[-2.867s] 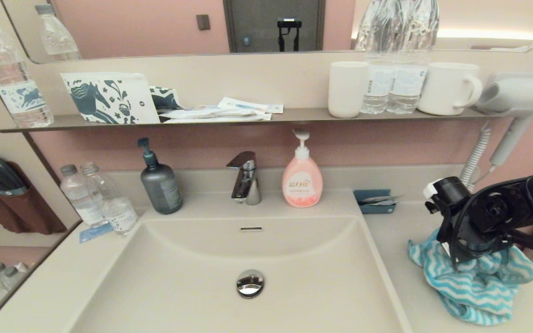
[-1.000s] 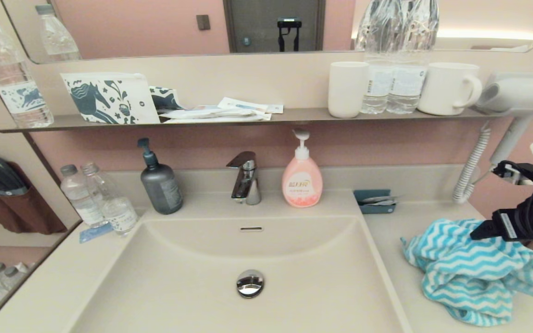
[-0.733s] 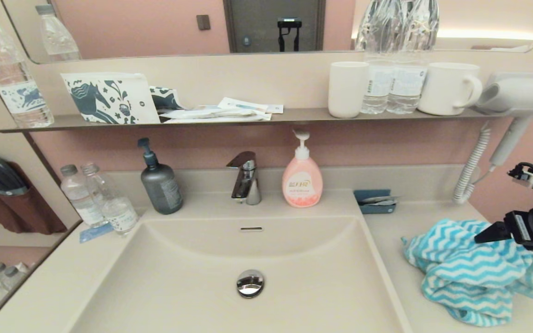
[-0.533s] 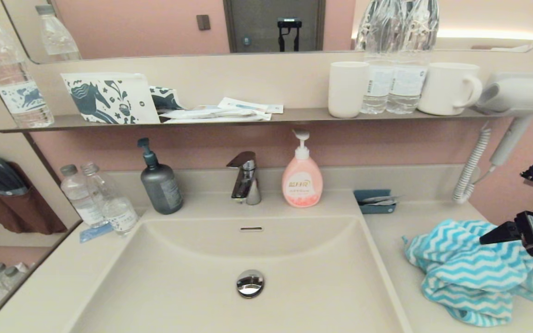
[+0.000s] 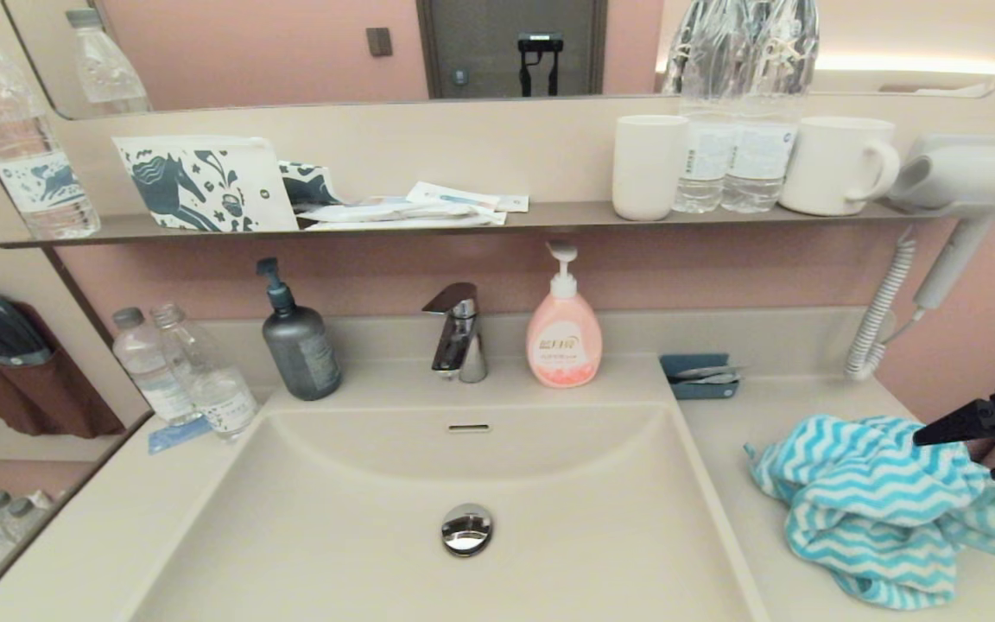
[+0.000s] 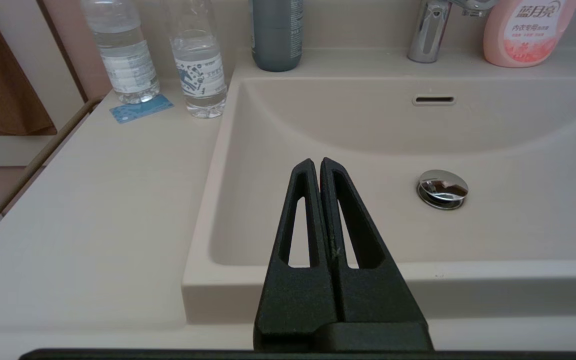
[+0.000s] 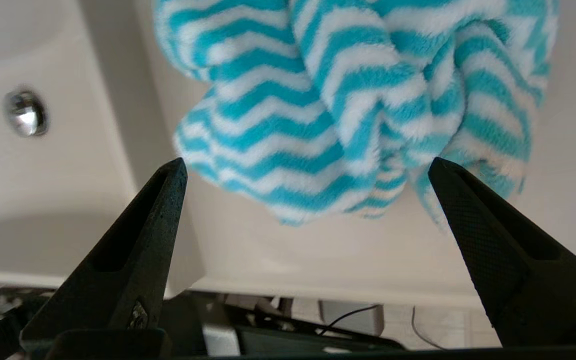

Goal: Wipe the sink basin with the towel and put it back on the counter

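The turquoise and white zigzag towel (image 5: 877, 510) lies crumpled on the beige counter (image 5: 774, 397), to the right of the sink basin (image 5: 549, 466). My right gripper (image 5: 955, 456) hovers at the towel's right edge, open and holding nothing. In the right wrist view the towel (image 7: 348, 100) lies beyond the spread right gripper (image 7: 307, 162), clear of both tips. My left gripper (image 6: 315, 161) is shut and empty, held in front of the basin's (image 6: 468, 135) near rim. It does not show in the head view. The chrome drain plug (image 5: 466, 529) sits bare in the basin.
Along the back edge stand a grey pump bottle (image 5: 299, 341), the faucet (image 5: 459, 333), a pink soap bottle (image 5: 563, 337) and a small blue tray (image 5: 698, 376). Two water bottles (image 5: 182, 376) stand at the left. A hair dryer (image 5: 964, 186) with a coiled cord (image 5: 882, 311) hangs at the right.
My right gripper, earlier pressed down on the towel, has let go, opened and drawn back to the right. The towel has settled flatter on the counter.
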### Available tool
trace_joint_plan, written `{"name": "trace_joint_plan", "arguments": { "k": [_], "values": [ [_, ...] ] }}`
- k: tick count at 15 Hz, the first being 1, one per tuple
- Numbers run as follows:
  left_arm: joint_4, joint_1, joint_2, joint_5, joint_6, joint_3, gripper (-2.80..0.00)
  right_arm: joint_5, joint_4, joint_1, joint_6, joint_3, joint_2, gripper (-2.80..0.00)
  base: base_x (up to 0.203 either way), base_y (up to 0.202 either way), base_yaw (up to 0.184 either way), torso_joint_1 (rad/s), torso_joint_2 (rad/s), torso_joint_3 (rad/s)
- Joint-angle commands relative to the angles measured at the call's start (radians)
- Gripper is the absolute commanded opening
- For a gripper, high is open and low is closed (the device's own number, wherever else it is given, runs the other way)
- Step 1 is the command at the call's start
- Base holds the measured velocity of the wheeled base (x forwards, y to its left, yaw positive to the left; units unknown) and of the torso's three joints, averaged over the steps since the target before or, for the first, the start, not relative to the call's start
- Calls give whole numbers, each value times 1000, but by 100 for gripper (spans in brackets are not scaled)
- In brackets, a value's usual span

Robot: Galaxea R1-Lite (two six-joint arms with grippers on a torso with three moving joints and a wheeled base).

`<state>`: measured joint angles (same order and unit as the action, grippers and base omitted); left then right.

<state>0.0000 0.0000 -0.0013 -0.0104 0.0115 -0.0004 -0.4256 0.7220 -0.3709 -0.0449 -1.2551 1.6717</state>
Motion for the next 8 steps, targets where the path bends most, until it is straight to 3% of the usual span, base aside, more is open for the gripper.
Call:
{"name": "trace_joint_plan", "arguments": {
  "k": [1,2,8],
  "values": [
    [0,0,1,0,0,0,-280,-10,71,-3,-3,-57,-8,0,0,0,0,0,0,0],
    [0,0,1,0,-1,-1,-280,-10,72,-3,-8,-58,-18,-280,0,0,0,0,0,0],
    [0,0,1,0,0,0,-280,3,75,-2,-16,-56,-51,-280,0,0,0,0,0,0]
  ]
}}
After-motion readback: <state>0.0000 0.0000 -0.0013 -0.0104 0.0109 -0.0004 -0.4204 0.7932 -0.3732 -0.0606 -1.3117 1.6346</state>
